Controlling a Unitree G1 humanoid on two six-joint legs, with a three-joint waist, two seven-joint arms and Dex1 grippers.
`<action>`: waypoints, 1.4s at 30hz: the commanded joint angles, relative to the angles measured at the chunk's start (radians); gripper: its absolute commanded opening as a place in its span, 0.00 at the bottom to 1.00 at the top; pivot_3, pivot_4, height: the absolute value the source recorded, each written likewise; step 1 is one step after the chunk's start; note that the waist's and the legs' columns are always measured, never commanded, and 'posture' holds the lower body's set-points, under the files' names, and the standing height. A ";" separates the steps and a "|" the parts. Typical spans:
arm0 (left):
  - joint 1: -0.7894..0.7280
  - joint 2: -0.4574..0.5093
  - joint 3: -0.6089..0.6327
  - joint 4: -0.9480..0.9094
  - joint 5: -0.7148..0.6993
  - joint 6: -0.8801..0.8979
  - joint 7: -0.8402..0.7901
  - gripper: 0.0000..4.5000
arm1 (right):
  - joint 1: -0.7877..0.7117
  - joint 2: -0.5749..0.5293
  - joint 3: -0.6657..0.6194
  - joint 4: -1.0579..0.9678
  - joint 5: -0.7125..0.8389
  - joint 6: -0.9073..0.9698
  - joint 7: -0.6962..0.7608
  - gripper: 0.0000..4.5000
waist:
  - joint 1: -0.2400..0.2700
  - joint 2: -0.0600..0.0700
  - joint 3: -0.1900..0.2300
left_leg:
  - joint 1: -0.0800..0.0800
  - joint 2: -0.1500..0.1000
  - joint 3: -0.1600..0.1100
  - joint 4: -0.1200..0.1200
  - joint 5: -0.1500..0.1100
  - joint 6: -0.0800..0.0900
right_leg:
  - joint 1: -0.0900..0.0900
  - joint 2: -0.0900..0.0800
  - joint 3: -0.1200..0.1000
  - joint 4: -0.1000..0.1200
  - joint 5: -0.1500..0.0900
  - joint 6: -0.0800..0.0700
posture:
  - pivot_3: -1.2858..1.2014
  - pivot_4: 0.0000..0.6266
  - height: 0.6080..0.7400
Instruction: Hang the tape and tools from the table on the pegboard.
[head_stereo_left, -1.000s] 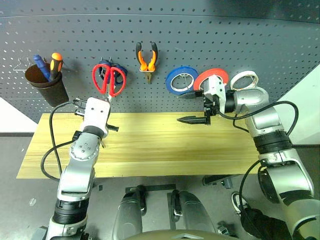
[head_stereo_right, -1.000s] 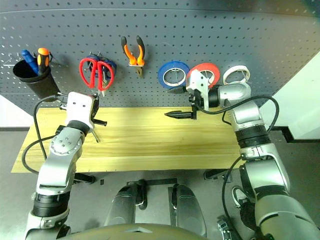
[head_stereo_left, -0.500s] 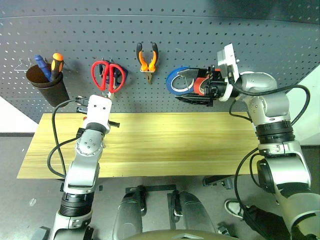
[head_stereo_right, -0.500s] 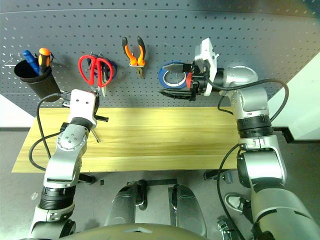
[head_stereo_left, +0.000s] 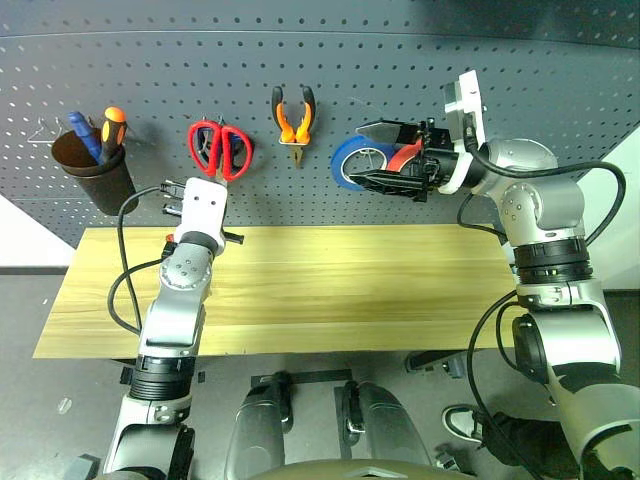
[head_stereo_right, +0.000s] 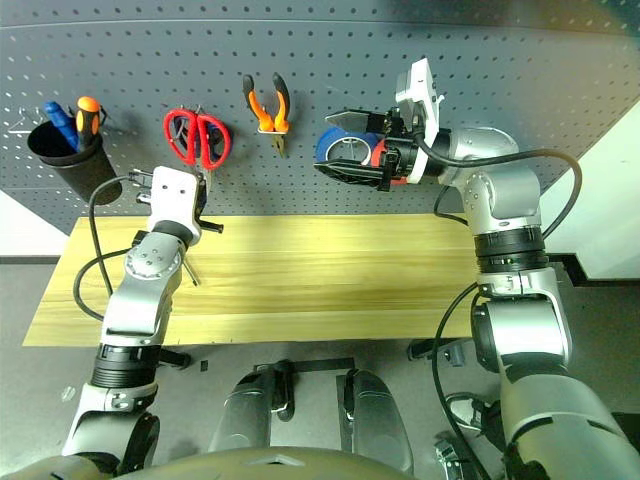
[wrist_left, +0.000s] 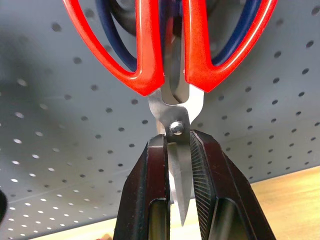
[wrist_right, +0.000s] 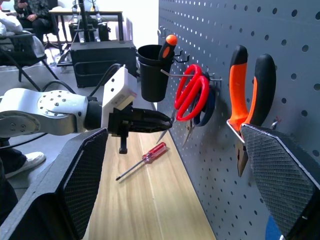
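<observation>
On the pegboard (head_stereo_left: 150, 70), left gripper (wrist_left: 177, 165) clamps red scissors (head_stereo_left: 219, 149); right gripper (head_stereo_left: 385, 155) wide.

The pegboard (head_stereo_left: 330, 90) stands upright behind the tabletop (head_stereo_left: 330, 290). Along the pegboard from left to right hang a cup (head_stereo_left: 92, 170) holding two screwdrivers, then scissors (head_stereo_left: 220, 148), pliers (head_stereo_left: 294, 120), and rolls of tape (head_stereo_left: 352, 160). The left gripper (wrist_left: 178, 165) is clamped on the scissors' blades just below the pivot. The right gripper (head_stereo_left: 385, 155) hangs in front of the tape rolls. A screwdriver (wrist_right: 142, 160) lies on the tabletop near the left arm.
</observation>
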 joint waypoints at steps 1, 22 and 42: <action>-0.032 -0.031 0.054 0.032 -0.096 -0.079 -0.046 0.06 | -0.006 -0.004 -0.010 -0.039 -0.008 -0.021 -0.008 1.00 | 0.001 0.000 0.000 | 0.000 0.000 0.000 0.000 0.000 0.000 | 0.000 0.000 0.000 0.000 0.000 0.000 | 0.54 0.24 1.00; -0.009 0.002 0.113 -0.139 -0.219 0.028 -0.064 0.99 | 0.038 -0.017 0.007 -0.062 -0.043 -0.047 -0.012 1.00 | -0.002 0.000 -0.001 | 0.000 -0.001 0.000 0.001 0.002 0.003 | 0.001 0.001 0.000 0.000 0.001 0.001 | 0.54 0.23 1.00; 0.165 -0.063 0.358 -0.380 -0.391 0.552 0.195 0.99 | 0.077 0.007 0.183 -0.085 -0.131 0.068 0.064 1.00 | 0.004 0.000 -0.007 | 0.000 0.000 -0.001 -0.002 0.002 0.003 | 0.000 -0.001 -0.001 -0.006 0.009 -0.005 | 0.57 0.26 1.00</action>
